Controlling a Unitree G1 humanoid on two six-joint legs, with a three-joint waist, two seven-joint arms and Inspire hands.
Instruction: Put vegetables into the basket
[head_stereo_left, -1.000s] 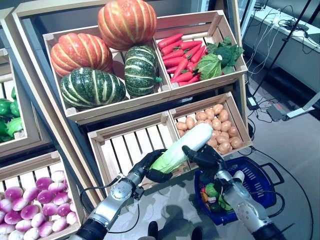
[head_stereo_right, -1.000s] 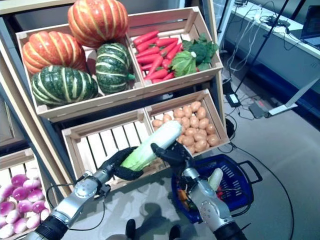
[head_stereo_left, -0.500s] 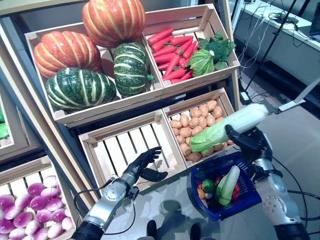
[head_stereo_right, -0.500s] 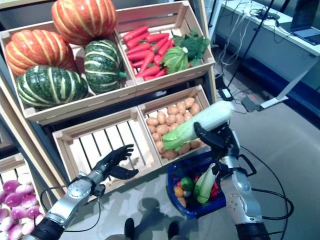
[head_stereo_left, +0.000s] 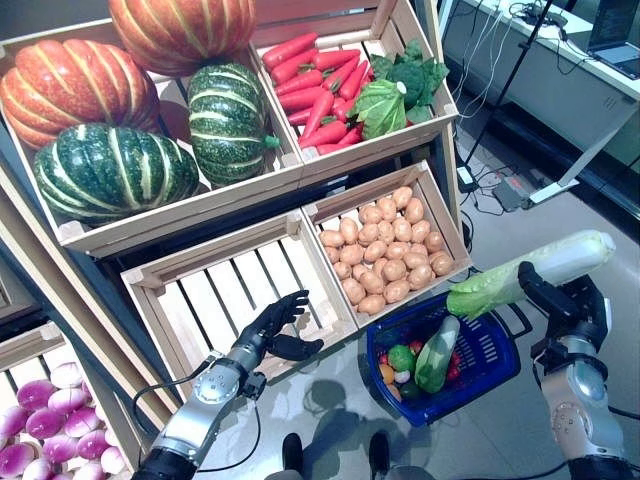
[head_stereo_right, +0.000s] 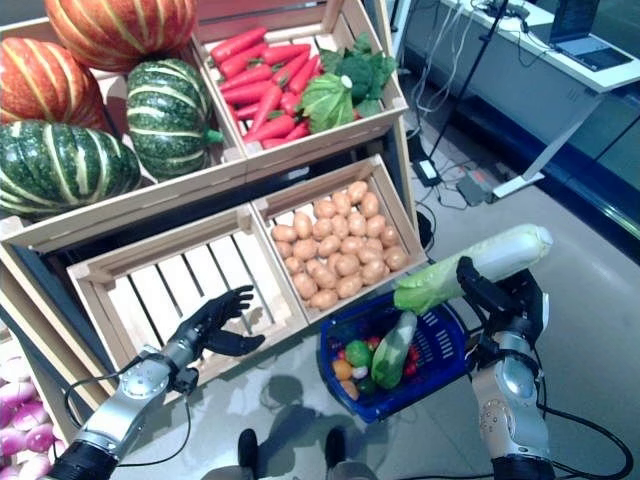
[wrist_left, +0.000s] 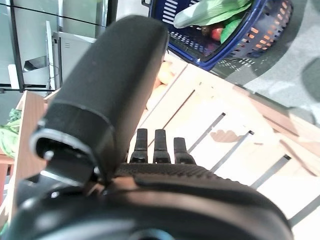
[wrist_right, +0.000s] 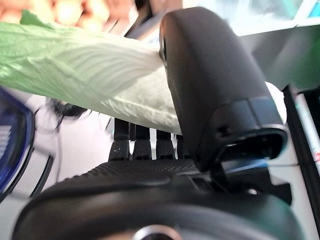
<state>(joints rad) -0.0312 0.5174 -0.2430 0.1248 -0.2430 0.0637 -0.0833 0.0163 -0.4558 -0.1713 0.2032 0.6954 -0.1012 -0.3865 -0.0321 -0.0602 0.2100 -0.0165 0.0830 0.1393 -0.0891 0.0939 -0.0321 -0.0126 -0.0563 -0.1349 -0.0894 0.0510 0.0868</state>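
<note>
Vegetables already sit in the dark blue plastic basket (head_stereo_left: 487, 352) on the floor: a long green and white one, a round green one and some small red and orange ones. One long pale green cabbage (head_stereo_left: 535, 272) is not in yet. The right hand (head_stereo_left: 565, 300) is wrapped around it, up beside the basket. The left hand (head_stereo_left: 268, 327) is spread wide and holds nothing, over the bare wooden crate (head_stereo_left: 215, 290).

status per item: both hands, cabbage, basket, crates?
Right hand: shut on the cabbage.
Cabbage: held in the air, leafy end toward the basket.
Left hand: open, over the slatted crate.
Basket: on the floor, vegetables inside.
Slatted crate: empty.
Potato crate: full.
</note>
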